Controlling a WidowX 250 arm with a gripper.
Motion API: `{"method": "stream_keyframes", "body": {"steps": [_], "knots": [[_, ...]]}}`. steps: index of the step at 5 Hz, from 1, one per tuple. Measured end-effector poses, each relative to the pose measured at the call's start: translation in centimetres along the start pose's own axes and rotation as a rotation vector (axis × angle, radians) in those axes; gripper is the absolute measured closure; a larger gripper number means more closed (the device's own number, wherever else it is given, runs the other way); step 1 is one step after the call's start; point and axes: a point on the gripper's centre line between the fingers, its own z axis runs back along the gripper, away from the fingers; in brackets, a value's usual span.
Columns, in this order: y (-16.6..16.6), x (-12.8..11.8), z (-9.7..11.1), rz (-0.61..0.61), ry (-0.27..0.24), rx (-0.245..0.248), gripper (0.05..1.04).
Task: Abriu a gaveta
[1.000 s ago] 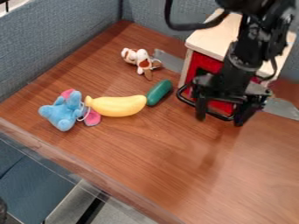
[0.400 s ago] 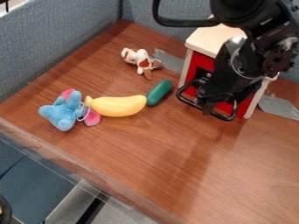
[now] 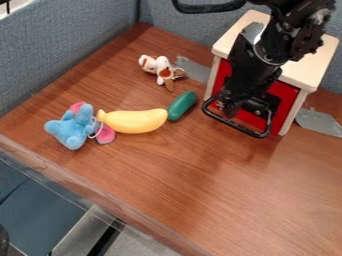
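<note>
Drawer (image 3: 285, 94): we find it at the upper right of the table (image 3: 160, 175), its flat red front set within a pale wooden cabinet (image 3: 315, 59). We note a black, loop-shaped handle (image 3: 255, 134) projecting from that front. The cabinet holds the drawer, whose inside is hidden. The gripper (image 3: 229, 107) hangs at the handle; we cannot tell whether it is open, closed or gripping.

Bright light — soft shadows on the tabletop (image 3: 140, 170).
</note>
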Motion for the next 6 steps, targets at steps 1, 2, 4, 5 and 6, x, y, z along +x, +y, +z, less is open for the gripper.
{"method": "stream_keyframes", "body": {"steps": [1,2,4,5,6], "knots": [[0.0,0.5,-1.2,0.045,0.031,0.042,0.082],[0.7,0.1,-2.1,0.042,0.056,0.089,0.083],[1.7,-1.1,-2.6,0.011,0.098,0.153,0.083],[1.8,-1.6,-2.7,-0.013,0.102,0.158,0.082],[2.1,-1.9,-3.6,-0.036,0.105,0.175,0.082]]}}
